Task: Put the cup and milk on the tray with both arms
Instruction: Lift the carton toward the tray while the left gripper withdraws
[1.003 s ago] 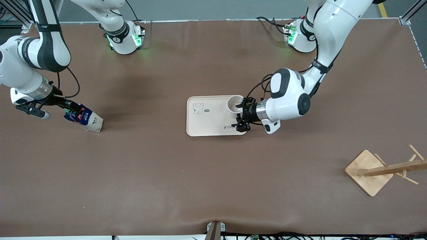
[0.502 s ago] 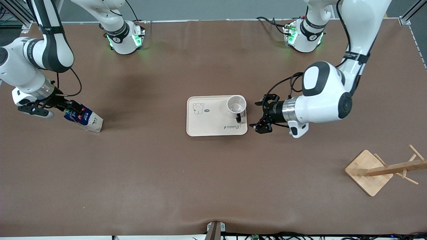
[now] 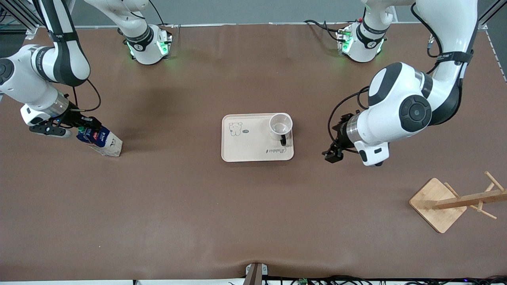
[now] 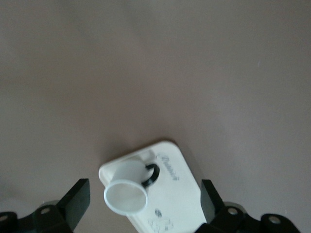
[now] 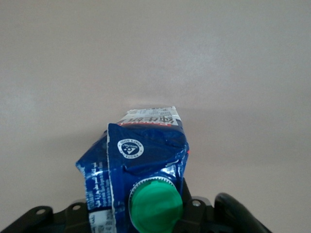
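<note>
Dark-blue gable-top milk carton (image 3: 99,139), right pincer (image 3: 81,126) closing on it: lift straight, avoiding tilt; left pincer (image 3: 332,152) spread, empty, rising away from the tray.

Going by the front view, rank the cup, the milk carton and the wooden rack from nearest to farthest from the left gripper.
From the left gripper, open above bare table beside the tray:
1. The cup, on the tray's end toward the left arm.
2. The wooden rack, nearer the front camera, at the left arm's end of the table.
3. The milk carton, at the right arm's end, at the right gripper.
</note>
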Available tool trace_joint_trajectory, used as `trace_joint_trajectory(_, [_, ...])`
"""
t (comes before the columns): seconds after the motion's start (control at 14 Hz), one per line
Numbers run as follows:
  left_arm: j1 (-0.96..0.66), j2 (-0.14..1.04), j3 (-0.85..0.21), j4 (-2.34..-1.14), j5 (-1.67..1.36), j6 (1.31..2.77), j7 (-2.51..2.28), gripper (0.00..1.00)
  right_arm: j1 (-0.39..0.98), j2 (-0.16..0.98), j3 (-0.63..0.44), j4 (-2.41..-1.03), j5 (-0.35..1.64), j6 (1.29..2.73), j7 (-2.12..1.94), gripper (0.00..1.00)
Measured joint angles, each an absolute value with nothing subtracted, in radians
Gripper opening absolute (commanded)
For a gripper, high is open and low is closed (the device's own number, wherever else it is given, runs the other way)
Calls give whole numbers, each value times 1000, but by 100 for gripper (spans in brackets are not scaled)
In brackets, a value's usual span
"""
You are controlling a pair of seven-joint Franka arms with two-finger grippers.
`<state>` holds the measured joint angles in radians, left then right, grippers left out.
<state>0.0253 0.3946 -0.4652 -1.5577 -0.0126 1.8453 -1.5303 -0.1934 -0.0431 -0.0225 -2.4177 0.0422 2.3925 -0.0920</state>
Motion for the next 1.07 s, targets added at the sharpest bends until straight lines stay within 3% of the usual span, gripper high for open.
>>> trace_joint_trajectory(0.21, [25, 396, -465, -1541, 113, 1844, -1466, 100, -193, -45, -20, -2406, 49, 2345, -106, 0])
trace_joint_trajectory(0.5, [40, 396, -463, -1514, 224, 1841, -1321, 100, -157, -55, -4, -2246, 61, 2020, -113, 0])
trace_joint_trajectory(1.07, [188, 362, -462, -1417, 233, 1731, -898, 100, 137, -62, 7, -1904, 173, 1657, 135, 0])
